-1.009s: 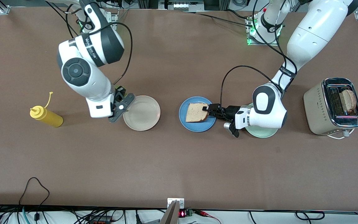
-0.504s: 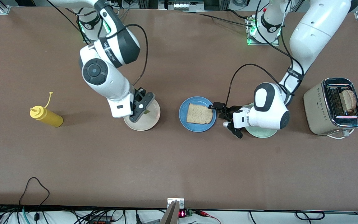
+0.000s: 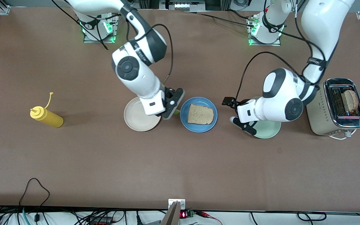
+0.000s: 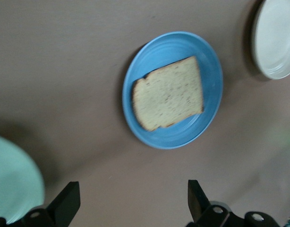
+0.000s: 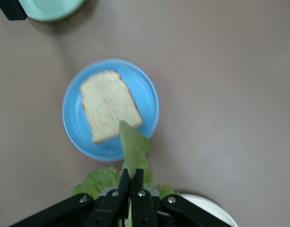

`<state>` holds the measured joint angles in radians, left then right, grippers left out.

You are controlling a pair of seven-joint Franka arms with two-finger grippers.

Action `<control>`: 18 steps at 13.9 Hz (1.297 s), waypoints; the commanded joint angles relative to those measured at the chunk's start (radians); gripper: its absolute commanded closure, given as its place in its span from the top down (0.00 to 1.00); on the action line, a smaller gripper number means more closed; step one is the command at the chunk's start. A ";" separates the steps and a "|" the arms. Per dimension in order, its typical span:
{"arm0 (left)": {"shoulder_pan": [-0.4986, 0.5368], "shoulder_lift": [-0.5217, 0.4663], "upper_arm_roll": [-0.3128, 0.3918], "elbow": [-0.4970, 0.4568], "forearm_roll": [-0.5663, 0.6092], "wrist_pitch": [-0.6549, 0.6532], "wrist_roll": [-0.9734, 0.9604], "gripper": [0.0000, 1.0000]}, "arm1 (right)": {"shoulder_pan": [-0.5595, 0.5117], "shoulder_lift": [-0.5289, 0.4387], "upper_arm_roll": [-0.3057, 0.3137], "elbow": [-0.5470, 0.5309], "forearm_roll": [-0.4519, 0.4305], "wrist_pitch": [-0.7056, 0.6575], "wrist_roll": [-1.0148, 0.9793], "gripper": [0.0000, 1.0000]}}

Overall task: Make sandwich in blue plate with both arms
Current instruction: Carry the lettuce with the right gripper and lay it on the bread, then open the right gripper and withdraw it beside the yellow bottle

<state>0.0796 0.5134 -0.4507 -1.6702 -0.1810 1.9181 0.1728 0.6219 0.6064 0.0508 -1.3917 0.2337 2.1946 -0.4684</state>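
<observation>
With bread lying on the blue plate mid-worktop, the right gripper, fingers pinching lettuce, should centre over the slice before release, while the open left gripper waits near the mint plate.

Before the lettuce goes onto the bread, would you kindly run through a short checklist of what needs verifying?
1. Right gripper shut on the lettuce leaf: ok.
2. Bread slice lying flat on the blue plate, top bare: ok.
3. Lettuce over the bread: not ok; the right gripper is over the gap between the beige plate and the blue plate.
4. Left gripper open, holding nothing: ok.
5. Left gripper off the blue plate: ok; it is over the table between the blue plate and the mint-green plate.
6. Second bread slice in the toaster: ok.
</observation>
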 commanded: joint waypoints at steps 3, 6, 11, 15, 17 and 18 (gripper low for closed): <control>0.011 -0.024 0.007 0.098 0.179 -0.168 -0.068 1.00 | 0.123 0.192 -0.002 0.127 0.024 0.255 0.088 0.00; 0.017 -0.032 0.009 0.099 0.201 -0.185 -0.098 1.00 | 0.134 0.239 -0.002 0.154 0.024 0.278 0.089 0.00; 0.020 -0.032 0.006 0.104 0.199 -0.185 -0.101 1.00 | 0.153 0.303 -0.011 0.154 0.010 0.287 0.088 0.00; 0.019 -0.030 0.006 0.121 0.201 -0.185 -0.118 1.00 | 0.177 0.308 -0.017 0.146 -0.025 0.327 0.111 1.00; 0.022 -0.030 0.006 0.121 0.201 -0.186 -0.116 1.00 | 0.173 0.282 -0.020 0.132 -0.028 0.317 0.126 1.00; 0.023 -0.030 0.006 0.122 0.201 -0.186 -0.116 1.00 | 0.168 0.247 -0.026 0.106 -0.028 0.307 0.126 1.00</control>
<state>0.1004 0.4895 -0.4434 -1.5620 -0.0015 1.7544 0.0698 0.7877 0.9002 0.0433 -1.2656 0.2209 2.5224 -0.3666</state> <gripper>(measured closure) 0.000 0.401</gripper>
